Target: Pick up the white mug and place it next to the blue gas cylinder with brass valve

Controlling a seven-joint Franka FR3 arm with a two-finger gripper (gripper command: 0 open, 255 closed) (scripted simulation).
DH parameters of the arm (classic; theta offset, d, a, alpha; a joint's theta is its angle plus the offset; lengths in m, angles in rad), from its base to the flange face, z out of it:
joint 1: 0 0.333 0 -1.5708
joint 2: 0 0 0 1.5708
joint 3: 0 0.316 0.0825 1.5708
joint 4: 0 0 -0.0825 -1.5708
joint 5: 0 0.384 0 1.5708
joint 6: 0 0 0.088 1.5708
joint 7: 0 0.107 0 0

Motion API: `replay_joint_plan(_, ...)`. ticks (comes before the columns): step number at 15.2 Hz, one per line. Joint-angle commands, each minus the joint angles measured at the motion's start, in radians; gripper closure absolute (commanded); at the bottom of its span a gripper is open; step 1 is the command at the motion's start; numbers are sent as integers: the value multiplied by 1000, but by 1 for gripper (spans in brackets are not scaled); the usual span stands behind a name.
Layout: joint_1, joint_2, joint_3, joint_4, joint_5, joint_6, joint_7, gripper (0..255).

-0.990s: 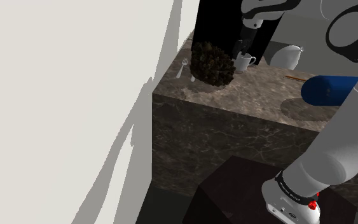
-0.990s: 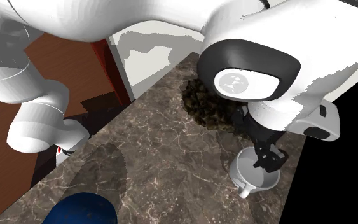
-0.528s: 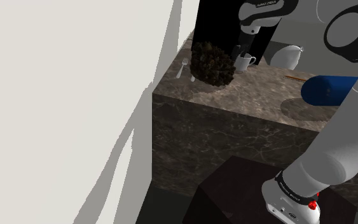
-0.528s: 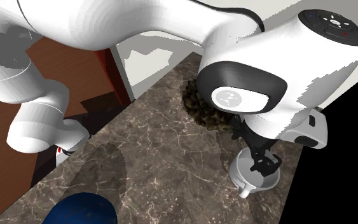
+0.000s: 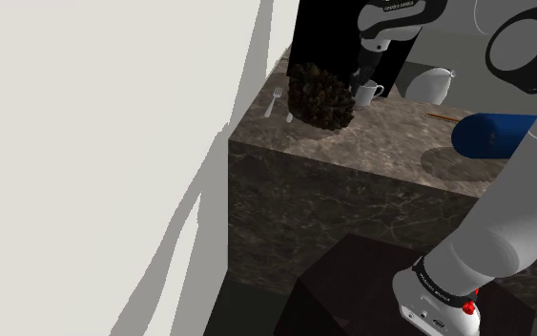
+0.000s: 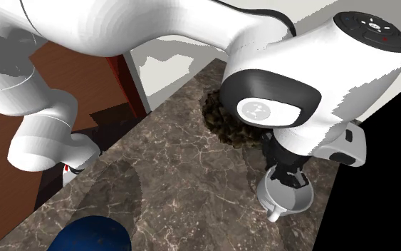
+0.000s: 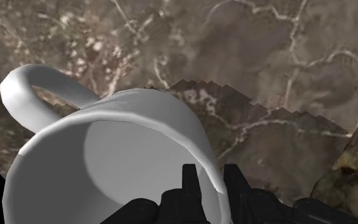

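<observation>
Jaws clamped on the wall of the mug (image 7: 139,146), one finger inside the rim and one outside, as the wrist view shows. Half a second ago the gripper (image 6: 289,180) stood higher, fingers spread over the mouth; it has since dropped in and closed. The mug stands at the counter's (image 6: 184,171) far end, just beside a dark lumpy mass (image 5: 319,95) and well apart from the cylinder (image 5: 490,134). Grasp judged made; lift and carry remain.
</observation>
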Motion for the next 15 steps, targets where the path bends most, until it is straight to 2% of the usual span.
replay_joint_plan(1,0,1,0,0,0,0,0,255)
replay_joint_plan(7,0,1,0,-1,0,0,0,255)
replay_joint_plan(15,-2,-7,-2,97,-4,-105,2,255)
